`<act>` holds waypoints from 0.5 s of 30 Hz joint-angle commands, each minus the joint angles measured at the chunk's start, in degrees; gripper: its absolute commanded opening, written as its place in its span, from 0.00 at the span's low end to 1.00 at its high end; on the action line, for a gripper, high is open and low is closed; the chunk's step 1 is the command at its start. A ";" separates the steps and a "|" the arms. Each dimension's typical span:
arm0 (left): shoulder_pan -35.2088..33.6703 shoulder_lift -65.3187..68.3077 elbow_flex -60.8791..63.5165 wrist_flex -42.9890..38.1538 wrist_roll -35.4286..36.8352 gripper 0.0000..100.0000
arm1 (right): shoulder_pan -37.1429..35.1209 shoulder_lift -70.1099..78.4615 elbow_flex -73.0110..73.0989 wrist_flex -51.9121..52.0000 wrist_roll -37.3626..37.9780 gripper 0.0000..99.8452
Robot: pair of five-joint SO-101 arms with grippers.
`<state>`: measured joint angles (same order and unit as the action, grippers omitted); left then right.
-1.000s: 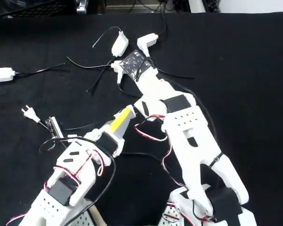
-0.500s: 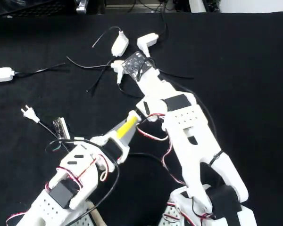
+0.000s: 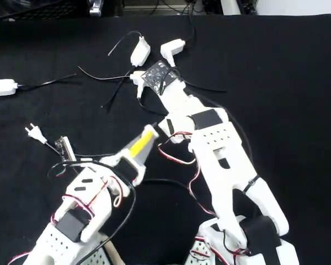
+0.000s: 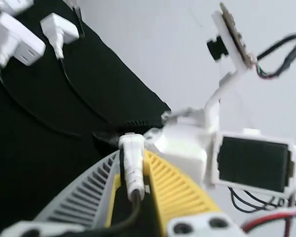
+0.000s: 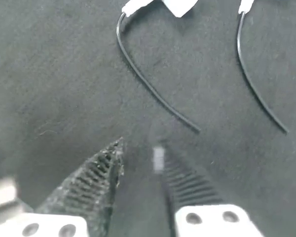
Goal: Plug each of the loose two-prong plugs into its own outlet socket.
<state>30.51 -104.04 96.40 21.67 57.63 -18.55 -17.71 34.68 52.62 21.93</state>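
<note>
**Plug gripped, but close against the other arm**

The small white plastic plug, with a black cord trailing from it, is pinched between the grey and yellow fingers of our left tool. It sits close beside the right arm's white forearm. It is well apart from one white plastic socket block and from the neighbouring socket block on the black cloth desk. A white two-prong plug lies loose on the desk, off beyond the left arm. Our right tool hangs low over the desk near the sockets. Its dark fingers are parted, and we can make out nothing gripped between them.

We judge the main risk to be a knock between the two arms, since the path to the sockets runs alongside that forearm. The cord looped around the left arm could also snag and twist the plug in its grip. The light socket blocks may slide if they are pushed without being held.

Half a second ago the left tool lay closer against the right arm. It has since swung back to about where it was a second ago. The right arm and the sockets have not moved.
</note>
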 commanded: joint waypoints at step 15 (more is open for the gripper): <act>-6.55 -0.35 0.04 -0.26 -12.48 0.03 | 8.53 -11.38 0.04 0.70 -6.51 0.34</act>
<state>27.69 -104.04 96.31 21.67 49.98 -10.99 -27.03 34.59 53.41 16.48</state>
